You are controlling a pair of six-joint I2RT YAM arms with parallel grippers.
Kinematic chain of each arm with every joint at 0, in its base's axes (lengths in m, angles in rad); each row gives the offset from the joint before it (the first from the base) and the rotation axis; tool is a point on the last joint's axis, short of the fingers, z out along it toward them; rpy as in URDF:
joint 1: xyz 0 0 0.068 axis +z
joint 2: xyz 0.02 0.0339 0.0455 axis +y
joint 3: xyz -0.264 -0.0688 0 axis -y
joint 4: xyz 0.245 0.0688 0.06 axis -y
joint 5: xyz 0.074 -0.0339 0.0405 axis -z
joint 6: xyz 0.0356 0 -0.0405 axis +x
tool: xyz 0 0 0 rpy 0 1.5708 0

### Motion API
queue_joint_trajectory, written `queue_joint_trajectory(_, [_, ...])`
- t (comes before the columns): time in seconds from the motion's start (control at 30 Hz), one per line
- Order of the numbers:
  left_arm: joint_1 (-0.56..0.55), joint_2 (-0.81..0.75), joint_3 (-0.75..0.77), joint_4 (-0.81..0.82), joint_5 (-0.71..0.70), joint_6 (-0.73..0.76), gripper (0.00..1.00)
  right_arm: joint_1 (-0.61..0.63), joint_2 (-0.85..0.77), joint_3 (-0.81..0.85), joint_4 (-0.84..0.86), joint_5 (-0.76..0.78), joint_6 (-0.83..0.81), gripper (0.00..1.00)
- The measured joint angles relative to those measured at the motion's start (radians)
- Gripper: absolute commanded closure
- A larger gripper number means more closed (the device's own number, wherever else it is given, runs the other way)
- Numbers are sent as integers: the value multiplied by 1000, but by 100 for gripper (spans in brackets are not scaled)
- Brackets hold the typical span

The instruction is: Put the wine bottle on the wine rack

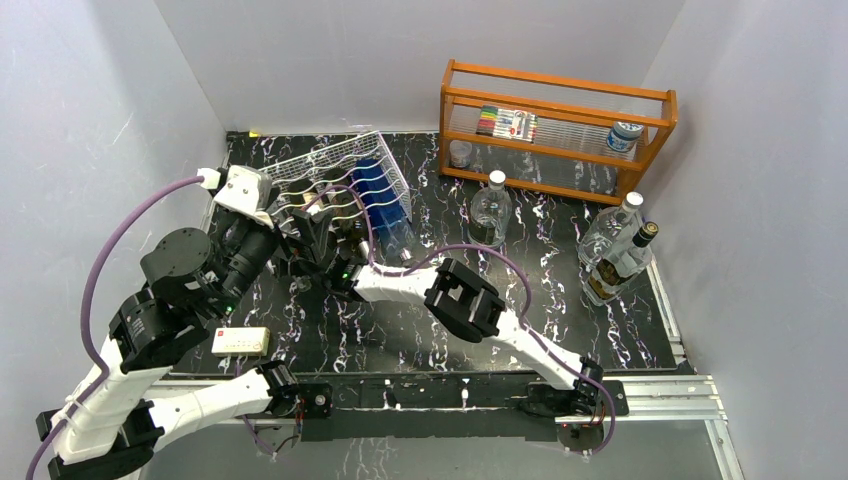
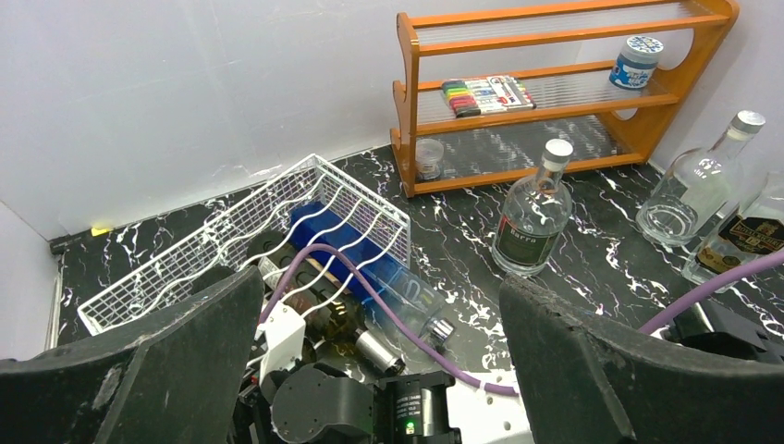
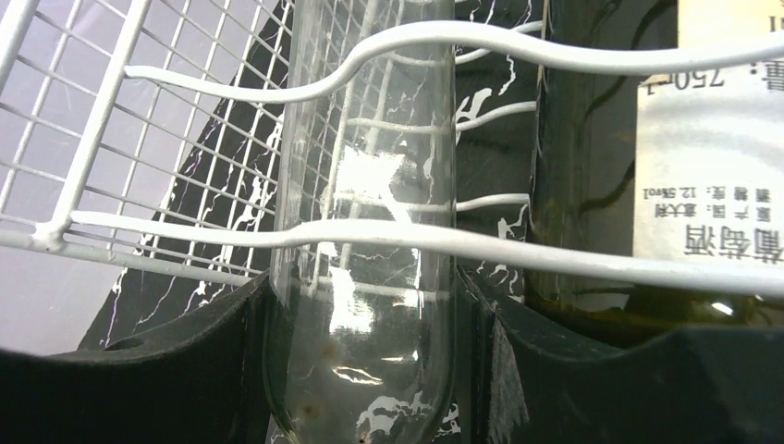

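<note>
The right gripper [image 3: 370, 379] is clamping a clear glass bottle [image 3: 365, 166] between both fingers. The bottle is lying in a cradle of the white wire wine rack [image 3: 231, 231], with wavy wires crossing in front of it. At its three o'clock, a dark green wine bottle [image 3: 582, 139] with a white label is lying in the neighbouring cradle. From above, the rack is sitting at the table's [image 1: 620, 330] eleven o'clock, a blue bottle [image 1: 378, 188] at its three o'clock end. The left gripper [image 2: 379, 291] is hovering near the rack's seven o'clock, jaws spread wide, holding nothing.
</note>
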Motion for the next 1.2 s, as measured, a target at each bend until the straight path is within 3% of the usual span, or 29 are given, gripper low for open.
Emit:
queue_joint_trajectory(0.33, [0,4,0,-1,-1,1,2,0,69,102,-7,30,-5,68])
queue_joint_trajectory(0.6, [0,5,0,-7,-2,0,2,5,109,153,1,64,-26,59])
queue_joint_trajectory(0.77, [0,5,0,-7,-2,0,2,9,135,172,25,75,-36,47])
queue_joint_trajectory(1.2, [0,3,0,-8,-5,1,2,11,151,171,76,89,-82,28])
